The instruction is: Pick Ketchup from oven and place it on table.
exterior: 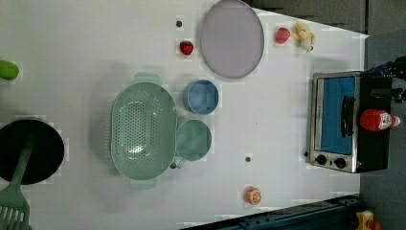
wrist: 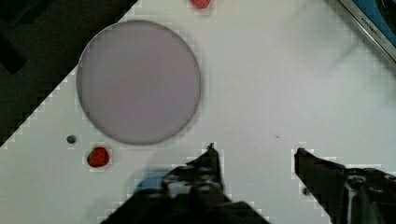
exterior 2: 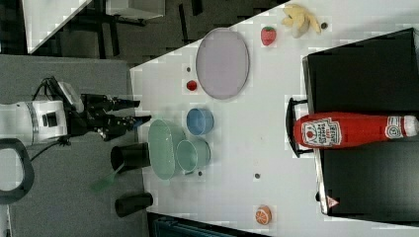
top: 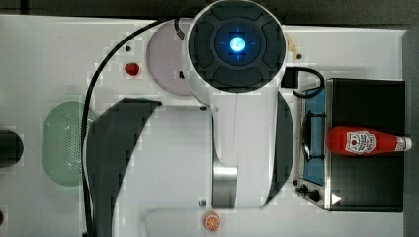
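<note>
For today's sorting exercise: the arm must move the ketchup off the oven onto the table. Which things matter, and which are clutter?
Job: ketchup, oven, table, gripper.
Clutter: plate, colander, blue bowl, green cup, strawberries, orange slice.

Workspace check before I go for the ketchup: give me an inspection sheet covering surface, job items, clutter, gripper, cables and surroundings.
Surface: white table, dotted with small dark marks.
Job's things: ketchup lies on its side on top of the oven, not inside; oven door shut.
Clutter: lilac plate, green colander, blue bowl, green cup, strawberries, orange half, black pan with green spatula, a lime-green item at the edge.
Gripper: gripper open, empty, high above the table, far from the oven.
Cables: black cable along the arm; another by the oven's corner.
Surroundings: dark floor, blue frame at table edge.
</note>
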You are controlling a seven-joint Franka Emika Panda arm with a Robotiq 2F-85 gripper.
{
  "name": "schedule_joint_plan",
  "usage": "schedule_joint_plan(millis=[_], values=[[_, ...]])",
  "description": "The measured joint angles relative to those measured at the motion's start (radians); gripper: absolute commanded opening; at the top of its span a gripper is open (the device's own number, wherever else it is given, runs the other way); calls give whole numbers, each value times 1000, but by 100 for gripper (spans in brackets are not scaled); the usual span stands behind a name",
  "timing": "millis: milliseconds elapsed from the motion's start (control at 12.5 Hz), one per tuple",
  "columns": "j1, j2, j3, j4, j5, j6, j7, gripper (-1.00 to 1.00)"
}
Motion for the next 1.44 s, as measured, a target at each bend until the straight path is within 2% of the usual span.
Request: schedule_joint_plan(millis=[240, 400, 640, 960, 1440], values=[[-29, -225, -12, -165, -8, -216, 0, 99], [-27, -329, -41, -154, -14, -199, 0, 100], [-20, -361, -102, -61, -18, -106, 0, 100], [-79, -253, -229, -44, -42, -48, 0, 100], [-100, 46, -495, -98, -4, 139, 0, 100]])
